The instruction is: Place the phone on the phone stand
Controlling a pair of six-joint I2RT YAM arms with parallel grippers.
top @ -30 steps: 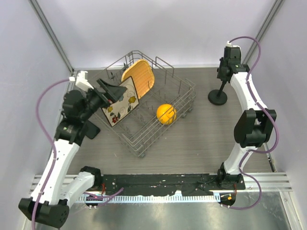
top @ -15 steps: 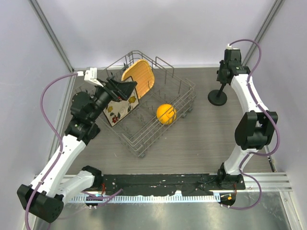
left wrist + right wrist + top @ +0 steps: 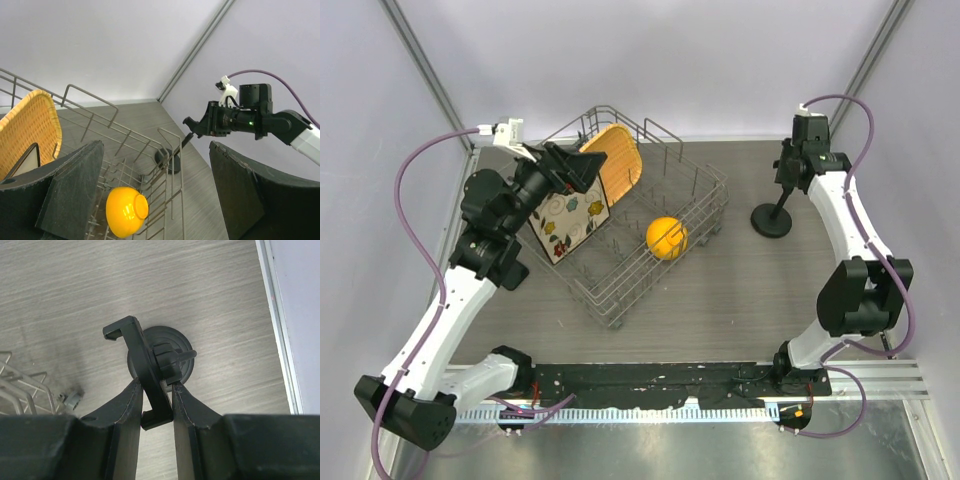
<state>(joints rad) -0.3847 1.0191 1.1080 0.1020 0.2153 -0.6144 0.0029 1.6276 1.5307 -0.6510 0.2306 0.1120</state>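
The phone stand (image 3: 772,220) is black, with a round disc base at the back right of the table. My right gripper (image 3: 790,178) is shut on its holder head (image 3: 146,366), which sits clamped between the fingertips (image 3: 134,395); the base (image 3: 186,346) shows below. The right gripper (image 3: 156,385) points down at it at a slant. My left gripper (image 3: 582,168) hovers open above the back left of the dish rack, nothing between its wide fingers (image 3: 75,190). From the left wrist view the stand (image 3: 168,160) and the right arm are seen beyond the rack. The phone shows partly, on the table left of the rack.
A wire dish rack (image 3: 705,195) fills the table's middle. It holds a floral square plate (image 3: 570,215), a wicker plate (image 3: 617,158) and an orange bowl (image 3: 666,238), the bowl also in the left wrist view (image 3: 126,211). Walls close in at the back and sides.
My left arm has risen and swung towards the back over the rack's left end. My right gripper has shifted slightly nearer, and the stand's base has slid a little nearer.
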